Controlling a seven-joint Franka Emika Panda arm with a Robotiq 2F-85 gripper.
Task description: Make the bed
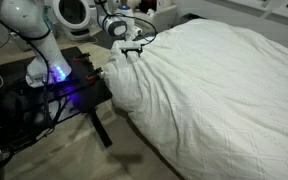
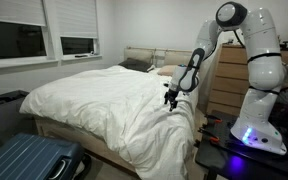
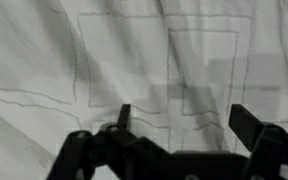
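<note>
The bed [image 1: 224, 80] is very large, with a puffy white duvet that fills most of both exterior views [image 2: 104, 100]. The duvet hangs crumpled over the bed's edge nearest the robot. My gripper [image 1: 132, 47] hovers just over that edge of the duvet, also seen in an exterior view [image 2: 172, 97]. In the wrist view my gripper [image 3: 184, 118] is open, its two dark fingers spread with only wrinkled white duvet [image 3: 144, 60] between and beyond them. Nothing is held.
A black metal-legged table [image 1: 74, 95] with blue-glowing electronics stands beside the bed under the robot base. A blue suitcase [image 2: 29, 160] lies on the floor at the bed's foot. A wooden dresser [image 2: 227, 75] and pillows [image 2: 139, 64] stand at the head end.
</note>
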